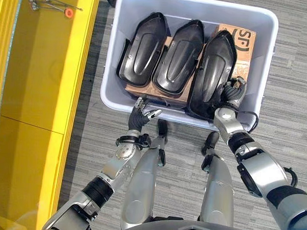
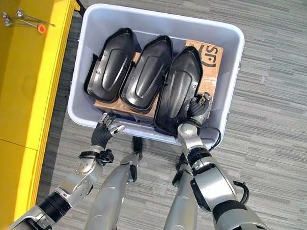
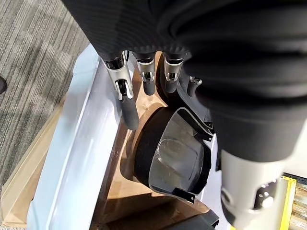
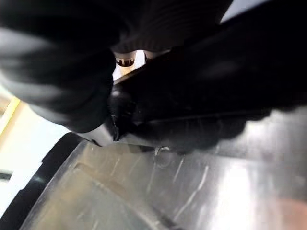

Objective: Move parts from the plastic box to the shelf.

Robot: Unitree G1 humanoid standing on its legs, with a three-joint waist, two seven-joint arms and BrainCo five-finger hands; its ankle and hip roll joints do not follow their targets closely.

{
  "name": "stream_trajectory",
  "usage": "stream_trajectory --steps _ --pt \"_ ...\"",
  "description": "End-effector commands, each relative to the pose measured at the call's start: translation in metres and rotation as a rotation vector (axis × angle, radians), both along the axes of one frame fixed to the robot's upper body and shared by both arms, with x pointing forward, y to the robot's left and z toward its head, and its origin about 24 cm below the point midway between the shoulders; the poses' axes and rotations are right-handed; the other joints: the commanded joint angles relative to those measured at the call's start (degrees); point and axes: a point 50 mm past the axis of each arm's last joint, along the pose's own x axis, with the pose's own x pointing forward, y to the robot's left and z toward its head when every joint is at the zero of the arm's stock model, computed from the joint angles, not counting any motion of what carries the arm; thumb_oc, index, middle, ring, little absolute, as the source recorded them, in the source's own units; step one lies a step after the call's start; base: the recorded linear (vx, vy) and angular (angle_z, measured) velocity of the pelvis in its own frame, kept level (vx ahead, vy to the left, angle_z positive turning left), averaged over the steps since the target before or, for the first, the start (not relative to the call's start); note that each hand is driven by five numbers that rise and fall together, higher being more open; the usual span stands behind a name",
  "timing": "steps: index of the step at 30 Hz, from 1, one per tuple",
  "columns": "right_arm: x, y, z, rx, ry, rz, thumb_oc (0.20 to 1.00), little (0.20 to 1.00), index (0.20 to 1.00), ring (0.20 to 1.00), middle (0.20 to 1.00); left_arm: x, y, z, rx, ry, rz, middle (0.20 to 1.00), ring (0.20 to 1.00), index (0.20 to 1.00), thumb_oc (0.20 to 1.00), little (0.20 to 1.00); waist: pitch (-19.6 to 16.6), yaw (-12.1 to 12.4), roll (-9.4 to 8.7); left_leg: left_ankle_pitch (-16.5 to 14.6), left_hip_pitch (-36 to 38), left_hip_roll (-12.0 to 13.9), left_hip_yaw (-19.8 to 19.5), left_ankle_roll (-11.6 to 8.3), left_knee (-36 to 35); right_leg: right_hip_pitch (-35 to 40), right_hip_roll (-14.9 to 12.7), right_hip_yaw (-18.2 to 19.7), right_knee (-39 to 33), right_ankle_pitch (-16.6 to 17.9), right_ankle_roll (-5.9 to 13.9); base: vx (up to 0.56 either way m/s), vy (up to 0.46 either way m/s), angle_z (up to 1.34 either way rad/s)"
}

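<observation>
1. Your right hand is curled on the near right edge of the rightmost black moulded part in the plastic box.
2. Left hand hovers relaxed, fingers apart, at the box's near wall.
3. Lift straight up, clearing the middle part.
4. Cardboard lines the box; yellow shelf stands left, on grey carpet.

The floor is grey striped carpet. On a tan support stands a pale plastic box. Just beside the box, on the robot's left, stands a yellow shelf. On the shelf's top, at its far end, lie some small metal pins and one orange piece.
</observation>
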Motion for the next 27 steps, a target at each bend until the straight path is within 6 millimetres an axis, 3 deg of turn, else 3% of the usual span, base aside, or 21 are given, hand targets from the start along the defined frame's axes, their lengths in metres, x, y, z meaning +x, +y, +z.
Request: stream_trajectory --steps 1,4,5,6,7,9,16,17,24,27 --pt "-0.04 0.035 -0.092 0.304 0.388 0.089 0.2 0.2 0.2 0.2 0.2 0.005 -0.004 0.026 -0.051 -0.104 -0.015 1.0 1.0 1.0 1.0 1.0 6.57 3.01 2.44 -8.5 1.46 1.51 0.04 -1.82 6.36 8.34 -4.13 2.64 -11.01 10.33 5.57 0.0 0.0 0.0" --pt "-0.029 0.043 -0.062 0.347 0.208 0.13 0.2 0.2 0.2 0.2 0.2 0.007 0.0 0.028 -0.059 -0.105 0.003 1.0 1.0 1.0 1.0 1.0 6.57 2.0 1.32 -8.29 2.11 1.93 0.21 -1.99 6.18 8.41 -3.85 2.86 -10.91 10.52 5.45 -0.01 -0.008 -0.01" --pt "-0.029 0.043 -0.062 0.347 0.208 0.13 0.2 0.2 0.2 0.2 0.2 0.006 0.0 0.028 -0.059 -0.104 0.003 1.0 1.0 1.0 1.0 1.0 6.57 1.97 1.32 -8.29 2.16 1.93 0.22 -1.99 6.16 8.43 -3.86 2.87 -10.91 10.52 5.45 -0.05 -0.039 -0.03" --pt "-0.026 0.05 -0.034 0.358 0.054 0.198 0.2 0.2 0.2 0.2 0.2 0.008 0.007 0.025 -0.055 -0.091 0.038 1.0 1.0 1.0 1.0 1.0 6.57 1.15 0.15 -8.06 2.88 2.36 0.42 -2.13 5.95 8.71 -3.64 3.06 -11.01 10.61 5.35 -0.03 -0.029 -0.05" --pt "-0.026 0.05 -0.034 0.357 0.055 0.198 0.2 0.2 0.2 0.2 0.2 0.008 0.007 0.025 -0.055 -0.09 0.038 1.0 1.0 1.0 1.0 1.0 6.57 1.13 0.16 -8.05 2.92 2.35 0.42 -2.14 5.94 8.74 -3.64 3.06 -11.01 10.6 5.35 -0.05 -0.059 -0.07" --pt "-0.03 0.051 -0.001 0.362 -0.13 0.284 0.2 0.2 0.2 0.2 0.2 0.007 0.013 0.024 -0.043 -0.083 0.058 1.0 1.0 1.0 1.0 1.0 6.57 -0.05 -1.22 -7.65 4.3 2.87 0.57 -2.37 5.73 9.89 -3.33 3.09 -11.35 10.75 5.21 -0.04 -0.06 -0.08" --pt "-0.043 0.043 0.022 0.418 -0.285 0.352 0.2 0.2 0.2 0.2 0.2 0.005 0.016 0.024 -0.039 -0.081 0.054 1.0 1.0 1.0 1.0 1.0 6.57 -0.7 -2.3 -6.74 7.52 3.31 0.68 -2.68 4.55 12.47 -2.76 2.82 -12.26 10.75 5.14 -0.02 -0.042 -0.07" --pt "-0.046 0.035 0.036 0.397 -0.354 0.366 0.2 0.2 0.2 0.2 0.2 0.004 0.02 0.026 -0.04 -0.088 0.059 1.0 1.0 1.0 1.0 1.0 6.56 -1.05 -2.53 -6.4 8.72 3.45 0.78 -2.86 3.85 13.23 -2.53 2.77 -12.49 10.73 5.21 -0.01 -0.038 -0.01" --pt "-0.069 0.012 0.054 0.431 -0.506 0.382 0.2 0.2 0.2 0.2 0.2 -0.003 0.036 0.021 -0.024 -0.059 0.087 1.0 1.0 1.0 1.0 1.0 5.91 -2.07 -3.85 -4.95 15.0 4.21 1.13 -3.63 1.32 17.86 -1.94 2.58 -13.07 10.22 5.12 -0.01 -0.048 -0.08" --pt "-0.08 -0.001 0.057 0.437 -0.547 0.388 0.2 0.2 0.2 0.2 0.2 -0.009 0.046 0.013 -0.011 -0.021 0.102 1.0 1.0 1.0 1.0 1.0 4.16 -2.7 -4.8 -2.54 17.14 4.54 1.79 -3.68 -0.56 19.22 -1.99 2.36 -13.92 11.13 4.63 -0.02 -0.058 -0.08"
